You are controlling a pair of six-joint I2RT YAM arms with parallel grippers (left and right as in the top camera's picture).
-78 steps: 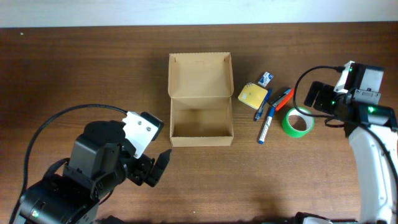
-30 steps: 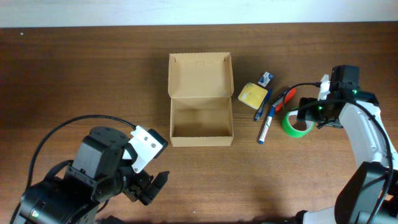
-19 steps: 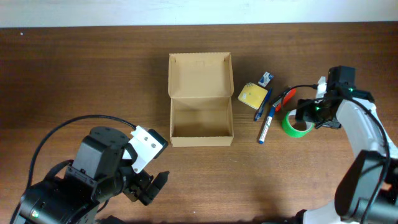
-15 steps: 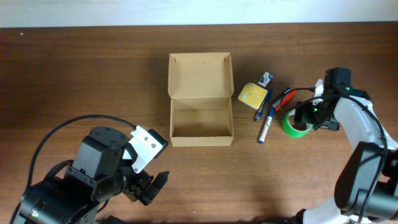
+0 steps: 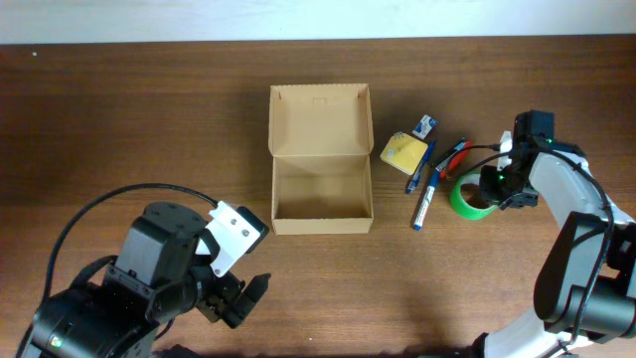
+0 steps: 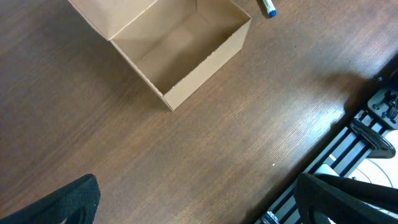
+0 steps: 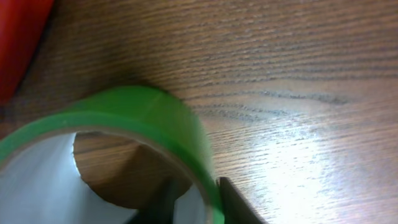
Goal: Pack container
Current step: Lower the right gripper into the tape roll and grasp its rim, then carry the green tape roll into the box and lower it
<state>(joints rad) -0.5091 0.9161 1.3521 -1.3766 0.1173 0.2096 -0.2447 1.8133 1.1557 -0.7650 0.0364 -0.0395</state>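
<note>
Grip: right gripper (image 7: 193, 196) clenched on wall of green tape roll (image 7: 143, 118), one finger inside ring, one outside. Red marker (image 5: 452, 156) and blue marker (image 5: 425, 199) lie just beside roll, on gripper's left. Further left: yellow pad (image 5: 402, 151), then container (image 5: 323, 225), open, empty, lid flap back. Left gripper (image 6: 196, 186) released, empty, near container. Risk: thin-wall pinch, so roll may pivot or slip on lift, or drag adjacent markers.

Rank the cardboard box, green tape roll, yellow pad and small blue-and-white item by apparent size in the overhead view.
1. cardboard box, by far the largest.
2-3. green tape roll and yellow pad: nearly alike, too close to rank.
4. blue-and-white item, the smallest.
</note>
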